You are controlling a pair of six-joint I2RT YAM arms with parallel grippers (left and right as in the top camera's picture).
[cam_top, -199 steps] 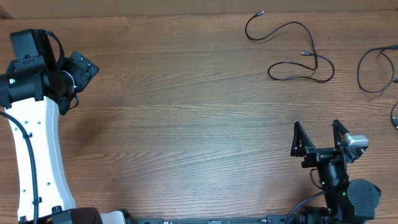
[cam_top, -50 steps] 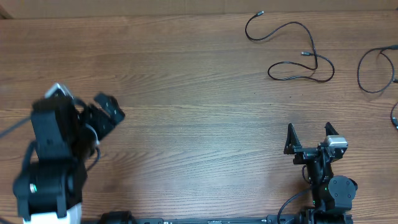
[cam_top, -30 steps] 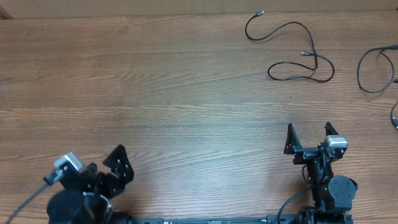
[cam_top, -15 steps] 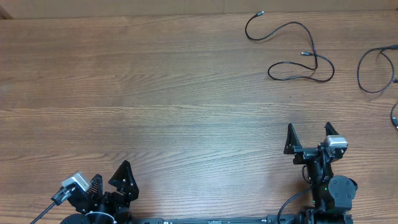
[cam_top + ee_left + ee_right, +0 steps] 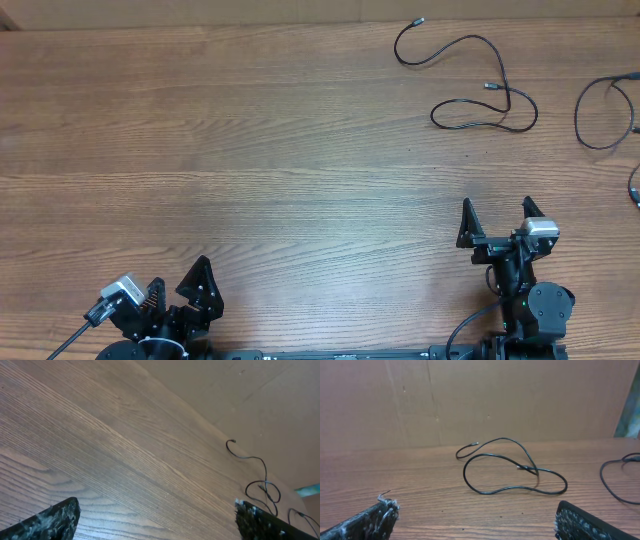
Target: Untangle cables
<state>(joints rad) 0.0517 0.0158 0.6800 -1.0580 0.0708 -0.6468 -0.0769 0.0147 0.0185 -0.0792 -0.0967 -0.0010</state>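
Overhead: I am holding right gripper and left gripper spread wide, empty. Cables are lying beyond the right gripper, running crosswise to it; the left gripper is sitting farther off.

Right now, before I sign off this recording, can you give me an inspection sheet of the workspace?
Surface: brown wood-grain table, bare across the left and the middle.
Job's things: looped thin black cable at the far right, crossing itself, with small plug tips; second thin black cable apart from it, running off the right edge.
Clutter: nothing seen.
Hands: left hand open, empty, at the near left edge; right hand open, empty, near right, short of the cables.
Cables: thicker black arm wire beside the left hand's base.
Surroundings: plain brown board wall behind the table.
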